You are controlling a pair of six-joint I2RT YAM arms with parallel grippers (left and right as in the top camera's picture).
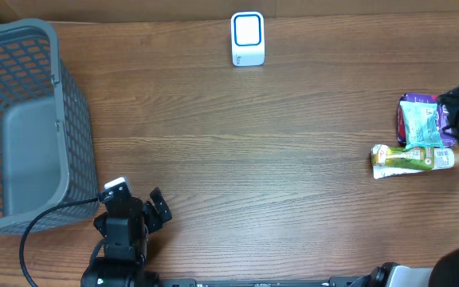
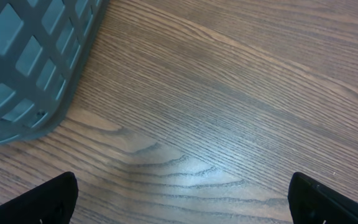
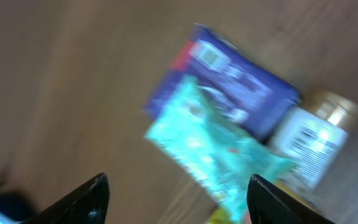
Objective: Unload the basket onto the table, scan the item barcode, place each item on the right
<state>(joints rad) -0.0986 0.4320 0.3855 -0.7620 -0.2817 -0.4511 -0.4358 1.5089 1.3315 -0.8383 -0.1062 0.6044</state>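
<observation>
Nearest the base, we see the left claw (image 2: 182, 186) over bare counter (image 1: 253, 159). Its fingers are spread wide and hold nothing, and the grey mesh basket (image 1: 74, 112) sits just beside it on the left. Further out, on the right side, the right claw (image 3: 178, 186) hangs above a small heap of goods, its fingers well apart with nothing gripped between them. In its blurred wrist view, the teal packet (image 3: 216, 152) lies directly below the gap, clear of both fingers, resting on the purple packet (image 3: 241, 81). The bottle (image 3: 309, 146), with a white label and gold cap, lies touching them on the side of the right finger. At the far edge, well apart from the heap, stands the white scanner (image 1: 248, 37).
</observation>
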